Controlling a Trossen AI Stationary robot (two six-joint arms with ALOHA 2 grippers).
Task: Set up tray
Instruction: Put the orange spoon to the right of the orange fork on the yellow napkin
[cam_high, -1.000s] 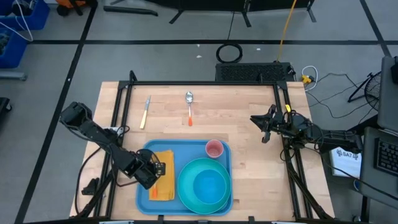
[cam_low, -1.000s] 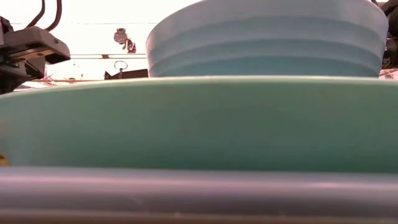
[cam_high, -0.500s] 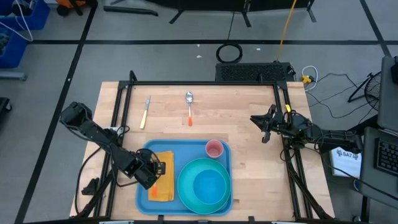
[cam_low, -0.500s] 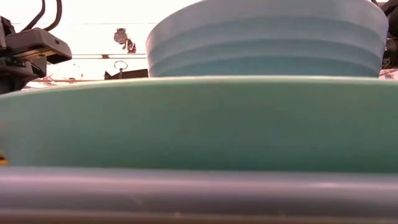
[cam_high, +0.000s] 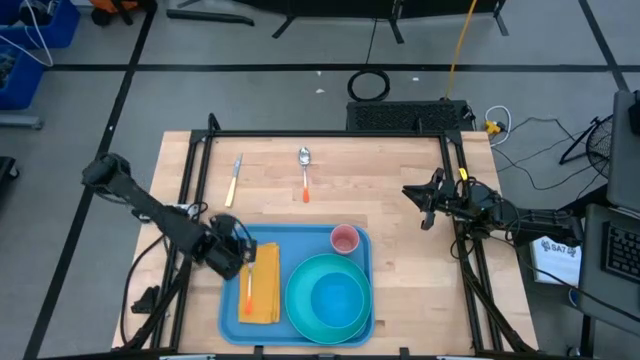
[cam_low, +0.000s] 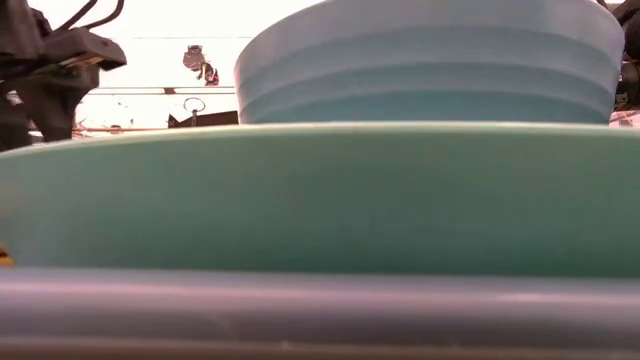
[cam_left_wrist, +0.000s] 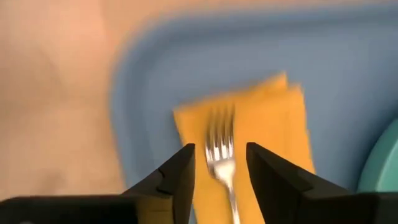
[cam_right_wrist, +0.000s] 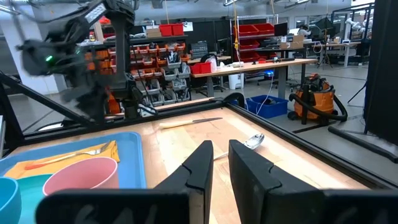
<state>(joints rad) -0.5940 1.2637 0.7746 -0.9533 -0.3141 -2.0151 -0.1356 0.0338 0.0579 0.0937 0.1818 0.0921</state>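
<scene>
The light-blue tray (cam_high: 232, 318) lies at the table's near edge. On it lie a folded yellow napkin (cam_high: 266, 290) with an orange-handled fork (cam_high: 248, 288) on top, a round teal plate (cam_high: 300, 275) holding a blue bowl (cam_high: 337, 298), and a pink cup (cam_high: 344, 239). My left gripper (cam_left_wrist: 219, 149) is open above the tray's far left corner. Its fingers stand either side of the fork's tines (cam_left_wrist: 219, 155), clear of them. My right gripper (cam_high: 425, 205) is shut and empty, at the table's right side.
A knife (cam_high: 235, 178) and a spoon (cam_high: 305, 170) lie on the bare wood at the far side of the table. A black frame (cam_high: 320, 133) runs around the table. In the low view the tray's rim (cam_low: 320, 310), plate and bowl fill the picture.
My left gripper has risen and drawn back from over the napkin toward the table's far left. The fork now shows whole, lying on the napkin.
</scene>
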